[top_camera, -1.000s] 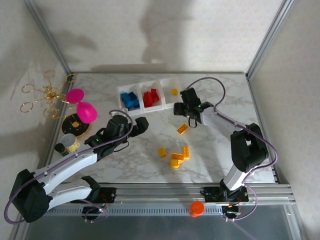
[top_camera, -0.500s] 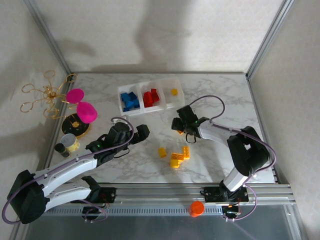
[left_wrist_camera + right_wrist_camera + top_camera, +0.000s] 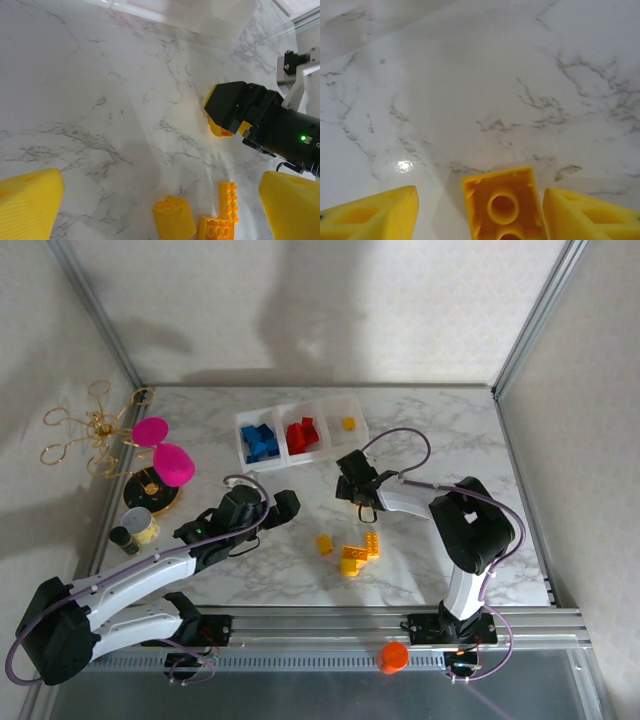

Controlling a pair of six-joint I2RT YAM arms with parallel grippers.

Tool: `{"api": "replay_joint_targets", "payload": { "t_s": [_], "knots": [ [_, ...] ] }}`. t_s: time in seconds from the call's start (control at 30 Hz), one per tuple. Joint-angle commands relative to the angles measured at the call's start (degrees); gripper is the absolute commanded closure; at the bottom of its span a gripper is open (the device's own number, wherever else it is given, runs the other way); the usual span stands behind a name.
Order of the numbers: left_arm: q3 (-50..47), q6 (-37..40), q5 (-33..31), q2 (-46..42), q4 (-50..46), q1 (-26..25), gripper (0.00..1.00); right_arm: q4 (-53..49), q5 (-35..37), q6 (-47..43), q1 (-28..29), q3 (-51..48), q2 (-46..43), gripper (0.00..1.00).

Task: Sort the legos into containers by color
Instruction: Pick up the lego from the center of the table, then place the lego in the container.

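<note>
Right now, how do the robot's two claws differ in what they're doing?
The left gripper holds nothing and hangs apart from the loose yellow legos; the right gripper has a yellow lego between its fingers, hollow side toward its camera. The left gripper is farther from the tray than the right gripper. Both are open, with yellow fingers.

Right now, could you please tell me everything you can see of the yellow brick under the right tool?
The brick is small, glossy yellow plastic, lying upside down on the marble table: its hollow underside with a round tube faces up. It sits inside the open right tool, with a gap on one side and close against the other; contact is unclear.
</note>
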Motion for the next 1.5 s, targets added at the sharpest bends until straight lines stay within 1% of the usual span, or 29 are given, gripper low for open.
{"api": "replay_joint_targets", "payload": {
  "t_s": [0.0, 0.2, 0.4, 0.47, 0.6, 0.77, 1.0, 1.17, 1.23, 1.47],
  "knots": [
    [0.36, -0.61, -1.13, 0.24, 1.02, -0.6, 0.0, -1.85, 3.17, -1.89, 0.84, 1.36, 1.08, 0.39],
    [0.98, -0.47, -1.31, 0.92, 1.02, -0.58, 0.0, -1.34, 3.1, -3.06, 0.94, 0.06, -0.14, 0.54],
    [1.41, -0.58, -1.07, 1.14, 1.14, -0.56, 0.0, -0.6, 2.62, -4.24, 0.94, -0.35, -1.39, 0.7],
    [1.51, -0.48, -1.5, 0.86, 0.88, -0.58, 0.0, 0.05, 1.78, -4.95, 0.9, -0.29, -1.88, 0.78],
    [2.22, -0.28, -2.47, 0.42, 0.48, -0.64, 0.0, 0.17, 0.83, -5.68, 0.76, 0.48, -3.05, 0.8],
    [3.95, 0.79, -3.71, 0.75, -0.43, -0.23, 0.0, 0.42, 1.3, -7.54, -0.06, 2.1, -5.24, 0.81],
    [8.08, 3.18, -4.63, 2.56, -1.95, 2.03, 0.0, 0.88, 3.17, -13.3, -1.84, 9.37, -2.91, 0.82],
    [10.61, 4.01, -4.37, 4.91, -1.77, 4.15, 0.0, 3.57, 2.89, -17.69, -2.99, 16.59, 1.73, 0.82],
    [11.69, 4.3, -4.24, 6.13, -1.56, 4.89, 0.0, 4.26, 4.08, -19.53, -3.42, 20.26, 4.64, 0.82],
    [13.82, 5.07, -3.58, 8.72, -0.95, 7.13, 0.0, 4.78, 4.32, -22.39, -6.0, 31.32, 14.13, 0.81]
  ]
}}
